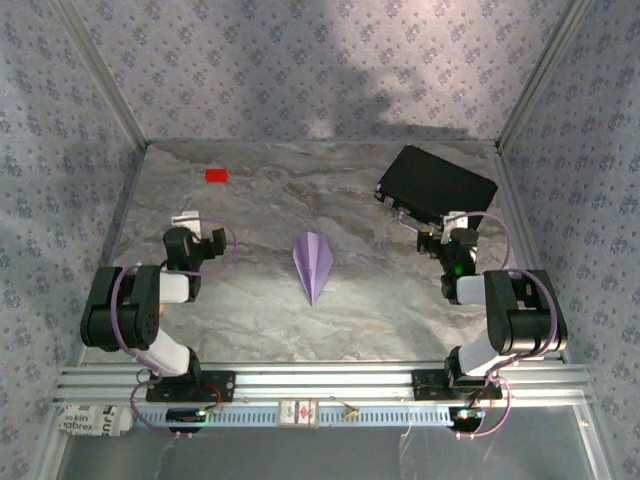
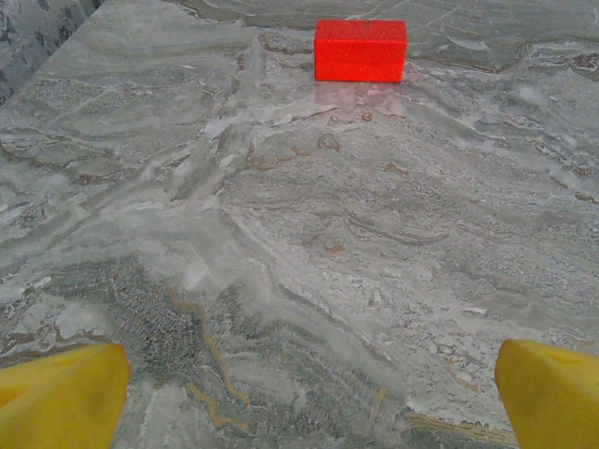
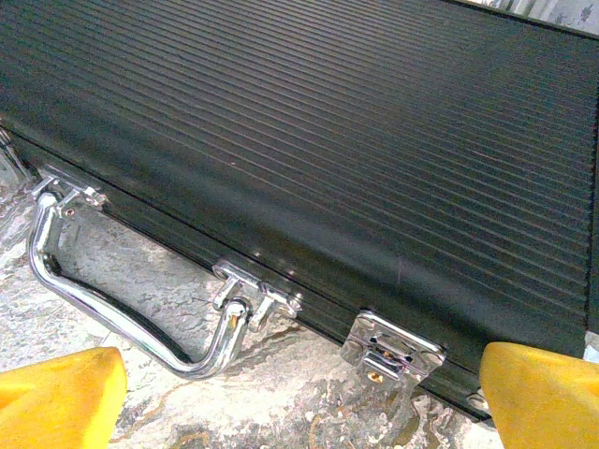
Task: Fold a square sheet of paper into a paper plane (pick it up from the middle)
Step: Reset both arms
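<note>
Lilac paper plane [image 1: 314, 262] lies flat at the middle of the marble table [image 1: 250, 320], its point toward the near edge, between the two grippers and well apart from both. The left gripper [image 2: 299, 398], jaws spread wide, faces a red block [image 2: 360, 50]. The right gripper [image 3: 299, 398], equally spread, faces a black case [image 3: 328, 140].

Red block [image 2: 360, 50] far on marble table [image 2: 281, 234], yellow fingers [image 2: 61, 398] spread wide
</note>
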{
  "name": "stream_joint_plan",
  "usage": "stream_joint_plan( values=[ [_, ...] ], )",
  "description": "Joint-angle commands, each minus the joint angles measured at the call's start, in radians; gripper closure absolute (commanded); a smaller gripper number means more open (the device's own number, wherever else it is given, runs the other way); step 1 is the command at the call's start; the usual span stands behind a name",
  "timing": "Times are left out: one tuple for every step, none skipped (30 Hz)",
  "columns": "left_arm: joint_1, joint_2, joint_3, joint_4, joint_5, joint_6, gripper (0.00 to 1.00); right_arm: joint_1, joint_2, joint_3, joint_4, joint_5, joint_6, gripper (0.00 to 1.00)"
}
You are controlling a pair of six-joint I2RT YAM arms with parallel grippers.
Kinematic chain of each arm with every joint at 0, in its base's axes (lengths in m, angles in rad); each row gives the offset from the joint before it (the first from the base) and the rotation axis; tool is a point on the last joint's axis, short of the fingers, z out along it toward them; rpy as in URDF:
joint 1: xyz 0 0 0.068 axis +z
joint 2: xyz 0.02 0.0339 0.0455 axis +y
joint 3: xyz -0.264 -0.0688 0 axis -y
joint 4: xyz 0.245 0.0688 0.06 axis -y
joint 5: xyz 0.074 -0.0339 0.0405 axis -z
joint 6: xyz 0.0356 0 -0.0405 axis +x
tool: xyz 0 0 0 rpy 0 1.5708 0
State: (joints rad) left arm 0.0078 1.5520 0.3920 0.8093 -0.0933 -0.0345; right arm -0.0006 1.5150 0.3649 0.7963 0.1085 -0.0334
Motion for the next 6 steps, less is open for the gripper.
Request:
stream_joint_plan(
  values=[
    [0.006, -0.015, 0.011, 0.031, 0.007, -0.007, 0.0, -0.011, 0.002, 0.024, -0.003, 0.022, 0.017, 0.01],
    [0.007, -0.014, 0.01, 0.031, 0.006, -0.006, 0.0, -0.01, 0.003, 0.023, -0.003, 0.023, 0.017, 0.01],
    [0.007, -0.014, 0.01, 0.031, 0.007, -0.006, 0.0, -0.011, 0.003, 0.023, -0.003, 0.022, 0.017, 0.01],
    [0.007, -0.014, 0.01, 0.031, 0.007, -0.006, 0.0, -0.012, 0.002, 0.024, -0.003, 0.023, 0.017, 0.01],
    [0.007, -0.014, 0.011, 0.031, 0.007, -0.006, 0.0, -0.012, 0.002, 0.023, -0.003, 0.022, 0.017, 0.01],
    [0.007, -0.014, 0.01, 0.031, 0.007, -0.005, 0.0, -0.011, 0.002, 0.024, -0.003, 0.022, 0.017, 0.01]
  ],
)
